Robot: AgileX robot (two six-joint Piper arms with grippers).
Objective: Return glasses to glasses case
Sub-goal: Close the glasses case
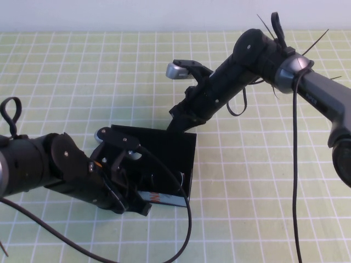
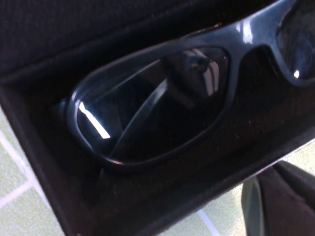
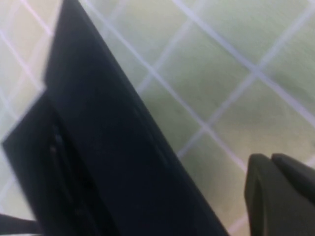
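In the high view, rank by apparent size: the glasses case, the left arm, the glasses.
1. Left arm, nearest the camera, so inflated.
2. Glasses case.
3. Glasses: barely visible there, lying inside the case.
Left gripper in front of case; right gripper behind it.

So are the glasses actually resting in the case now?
Touching: left wrist view shows the glasses lying on the floor of the glasses case.

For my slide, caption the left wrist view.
Glasses lying inside the open glasses case, left gripper at the case, right gripper behind its lid.
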